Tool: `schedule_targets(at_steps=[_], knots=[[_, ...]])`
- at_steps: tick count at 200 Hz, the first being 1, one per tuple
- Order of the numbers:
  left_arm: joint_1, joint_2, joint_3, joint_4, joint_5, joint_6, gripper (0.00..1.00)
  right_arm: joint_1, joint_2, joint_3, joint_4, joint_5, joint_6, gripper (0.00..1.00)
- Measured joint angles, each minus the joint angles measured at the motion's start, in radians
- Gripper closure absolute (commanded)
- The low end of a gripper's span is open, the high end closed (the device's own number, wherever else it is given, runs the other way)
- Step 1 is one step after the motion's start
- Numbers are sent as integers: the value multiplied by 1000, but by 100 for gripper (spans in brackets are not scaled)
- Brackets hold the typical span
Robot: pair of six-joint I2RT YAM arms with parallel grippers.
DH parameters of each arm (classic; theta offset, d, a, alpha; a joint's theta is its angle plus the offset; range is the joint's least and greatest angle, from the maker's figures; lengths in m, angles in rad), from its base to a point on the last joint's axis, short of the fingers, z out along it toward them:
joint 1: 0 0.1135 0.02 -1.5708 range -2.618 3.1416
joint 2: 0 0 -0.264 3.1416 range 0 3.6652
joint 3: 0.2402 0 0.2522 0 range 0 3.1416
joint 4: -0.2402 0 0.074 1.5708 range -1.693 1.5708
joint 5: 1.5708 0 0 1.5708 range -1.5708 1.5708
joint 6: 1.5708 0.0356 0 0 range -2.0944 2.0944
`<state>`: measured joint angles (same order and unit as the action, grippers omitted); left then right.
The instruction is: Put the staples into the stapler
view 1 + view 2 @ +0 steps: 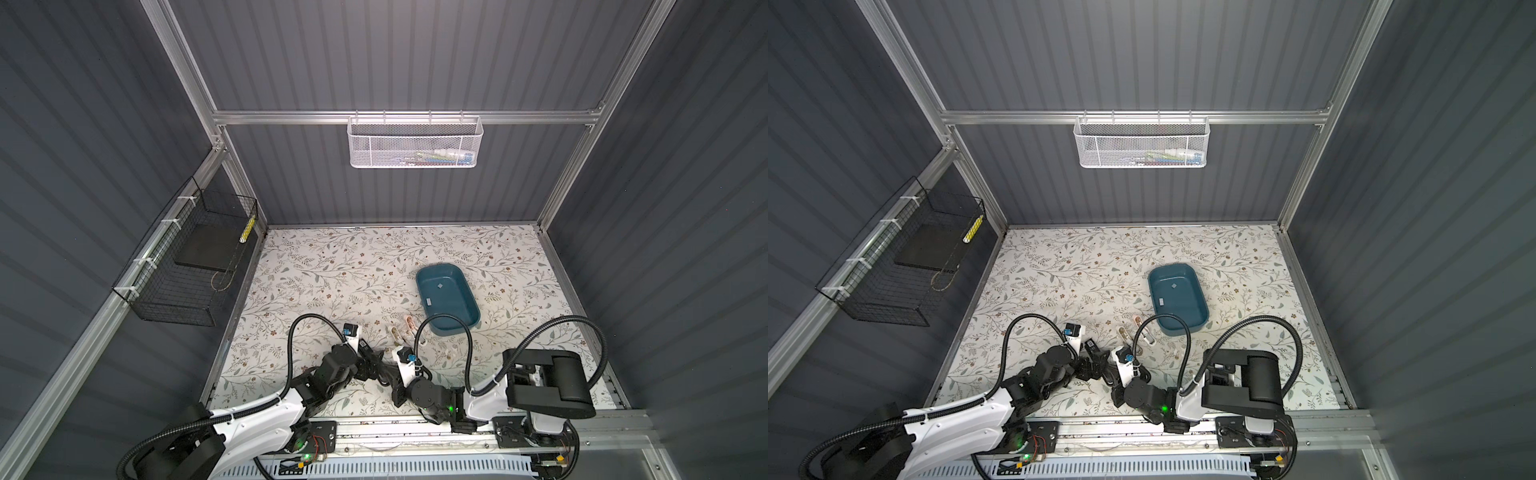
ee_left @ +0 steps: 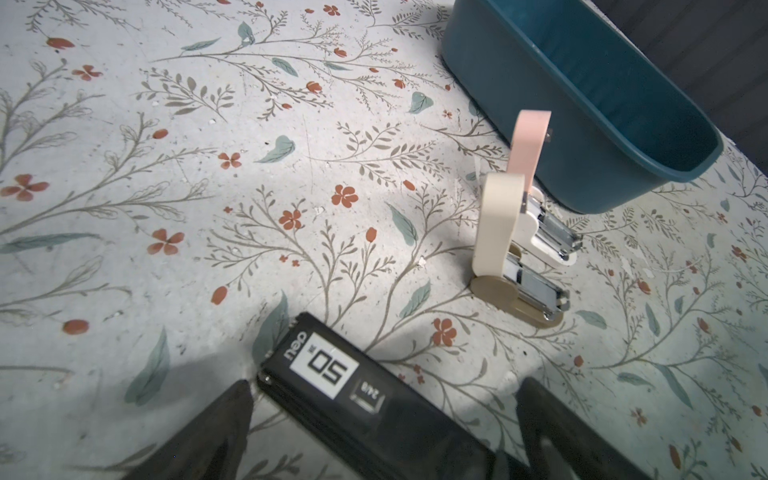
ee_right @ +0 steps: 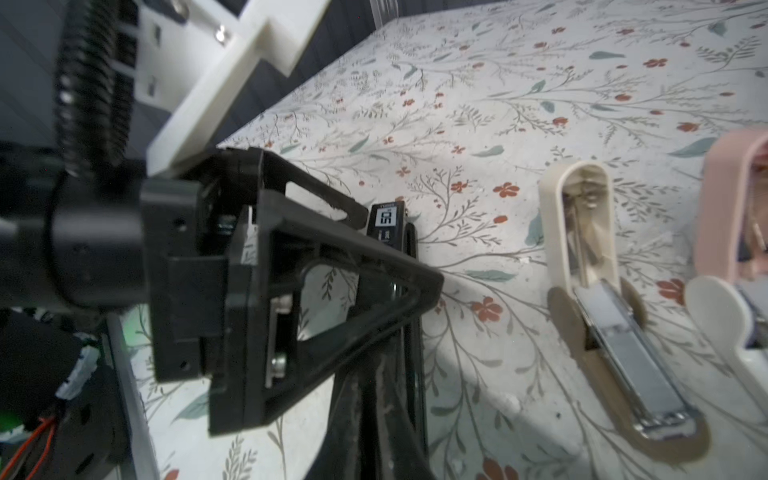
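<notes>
Slippage was judged the nearest hazard. At the front edge of the table (image 1: 332, 266), about midway along it, the black stapler (image 2: 365, 409) was seen lying flat between the jaws of the left gripper (image 2: 386, 381), which were spread wide around it. The right gripper (image 3: 380, 399) was pressed in beside it with jaws fully closed. Whether the stapler's rear was pinched could not be told, the contact being hidden. If only an edge was caught, the stapler could be twisted or dragged when lifted. The two claws, crowded together, could also be knocked against each other.

Farther in, the cream stapler (image 2: 496, 224) and the pink stapler (image 2: 528, 141) were found open, lids upright and magazines exposed. Either could be toppled by a careless sweep.

Beyond them, toward the middle of the table and right of centre, the staples (image 1: 440, 286) were seen lying loose on the floor of the teal tray (image 1: 453, 328), none yet picked up. Such thin, flat strips could be snapped or missed by blunt fingertips against the tray floor.
</notes>
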<state>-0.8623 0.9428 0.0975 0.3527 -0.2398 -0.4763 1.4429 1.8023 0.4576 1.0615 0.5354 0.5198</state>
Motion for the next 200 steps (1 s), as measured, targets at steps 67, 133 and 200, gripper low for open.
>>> schedule_targets(at_steps=[67, 133, 200], knots=[[0, 28, 0, 23, -2, -7, 1, 6, 24, -13, 64, 10, 37, 81], [0, -59, 85, -121, -80, -11, 1, 9, -117, -6, -142, 18, -55, 50], [0, -96, 257, -282, -177, 27, 1, 6, -273, 86, -380, 50, -147, 32]])
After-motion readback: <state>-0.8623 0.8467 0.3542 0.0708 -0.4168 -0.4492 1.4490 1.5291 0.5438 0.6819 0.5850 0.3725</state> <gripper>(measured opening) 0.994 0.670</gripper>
